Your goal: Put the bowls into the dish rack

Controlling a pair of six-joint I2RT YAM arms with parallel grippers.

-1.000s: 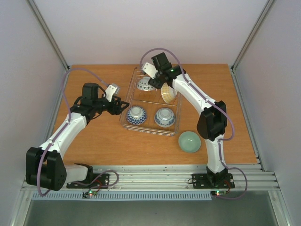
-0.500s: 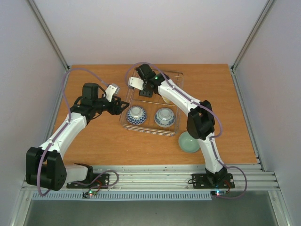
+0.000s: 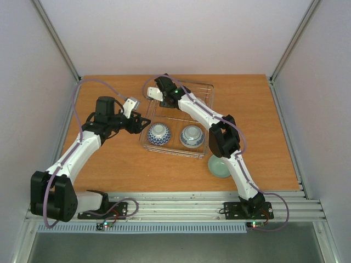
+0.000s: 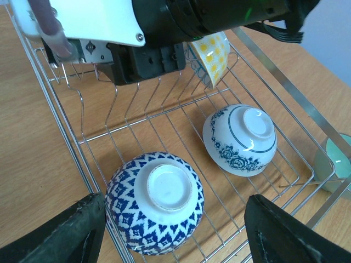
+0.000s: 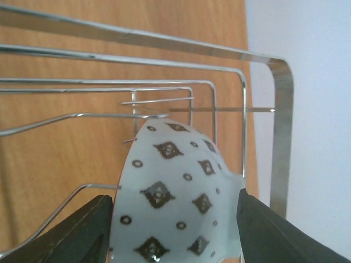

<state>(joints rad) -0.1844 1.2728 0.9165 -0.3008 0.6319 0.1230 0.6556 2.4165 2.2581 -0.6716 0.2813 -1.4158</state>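
The wire dish rack holds a blue-and-white zigzag bowl and a blue floral bowl, both upside down. A pale green bowl sits on the table in front of the rack, partly under the right arm. My right gripper is over the rack's far left corner. In the right wrist view it is open, its jaws on either side of a white bowl with dark diamonds that stands on edge among the prongs. My left gripper is open and empty at the rack's left edge.
In the left wrist view a yellow-patterned bowl leans on edge in the rack's far half, behind the right gripper's body. The rack's rim and prongs stand close round the right fingers. The booth's white walls enclose the wooden table.
My right gripper has swung left from beside the yellow bowl to the rack's far left corner, onto the diamond-patterned bowl. The left arm has not moved.
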